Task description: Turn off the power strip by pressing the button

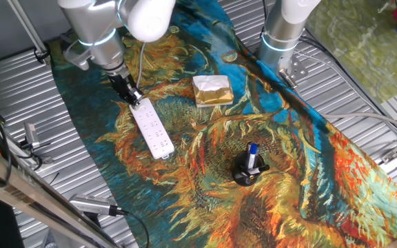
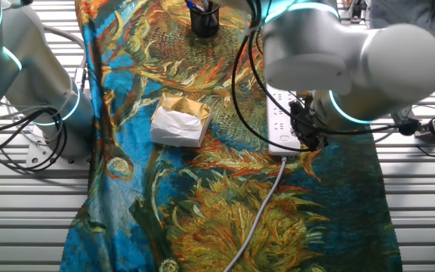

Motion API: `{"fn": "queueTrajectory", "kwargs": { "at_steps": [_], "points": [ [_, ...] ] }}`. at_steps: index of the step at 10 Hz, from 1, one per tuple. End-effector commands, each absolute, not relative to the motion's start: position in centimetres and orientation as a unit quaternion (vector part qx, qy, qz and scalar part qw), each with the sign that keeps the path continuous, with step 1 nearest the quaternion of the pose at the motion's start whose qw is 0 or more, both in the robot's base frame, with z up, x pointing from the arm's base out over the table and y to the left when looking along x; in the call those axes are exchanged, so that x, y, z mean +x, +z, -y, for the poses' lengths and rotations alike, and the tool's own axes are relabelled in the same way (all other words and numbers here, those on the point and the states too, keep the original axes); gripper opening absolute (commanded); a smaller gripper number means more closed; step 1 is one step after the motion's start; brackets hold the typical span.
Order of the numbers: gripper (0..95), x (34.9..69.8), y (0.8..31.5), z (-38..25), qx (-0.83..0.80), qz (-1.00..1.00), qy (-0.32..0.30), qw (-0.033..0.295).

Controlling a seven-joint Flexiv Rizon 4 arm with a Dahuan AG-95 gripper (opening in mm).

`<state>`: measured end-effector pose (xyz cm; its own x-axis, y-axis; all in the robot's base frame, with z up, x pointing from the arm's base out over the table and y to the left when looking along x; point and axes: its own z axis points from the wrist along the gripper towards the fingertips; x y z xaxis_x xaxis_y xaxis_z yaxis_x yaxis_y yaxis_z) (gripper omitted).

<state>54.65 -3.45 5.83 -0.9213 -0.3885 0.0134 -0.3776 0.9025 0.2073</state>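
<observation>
While the pen cup (image 1: 249, 169) stands low and right of centre in one fixed view, the strip (image 1: 153, 129) lies left of centre on the desk (image 1: 302, 207); the end effector (image 1: 134, 97) touches its corded upper end, the button visible, grip state unclear; gold block (image 1: 212, 90) beyond.

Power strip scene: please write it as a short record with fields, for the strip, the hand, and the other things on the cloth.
power strip: white, flat on the patterned cloth, cord leaving its end
hand: at the strip's corded end, where the button sits
button: visible beside the hand
finger state: cannot tell
gold-wrapped block: beside the strip, apart
black cup: holds a blue pen
</observation>
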Motion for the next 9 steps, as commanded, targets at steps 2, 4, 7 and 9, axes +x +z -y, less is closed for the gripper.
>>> {"fn": "queueTrajectory", "kwargs": {
  "at_steps": [2,4,7,9],
  "points": [
    [0.0,54.82,5.69,3.48,0.195,0.975,-0.100,0.033],
    [0.0,54.82,5.69,3.48,0.194,0.975,-0.098,0.037],
    [0.0,54.70,5.93,3.39,0.195,0.975,-0.099,0.037],
    [0.0,54.63,5.93,3.39,0.197,0.974,-0.104,0.038]
  ]
}}
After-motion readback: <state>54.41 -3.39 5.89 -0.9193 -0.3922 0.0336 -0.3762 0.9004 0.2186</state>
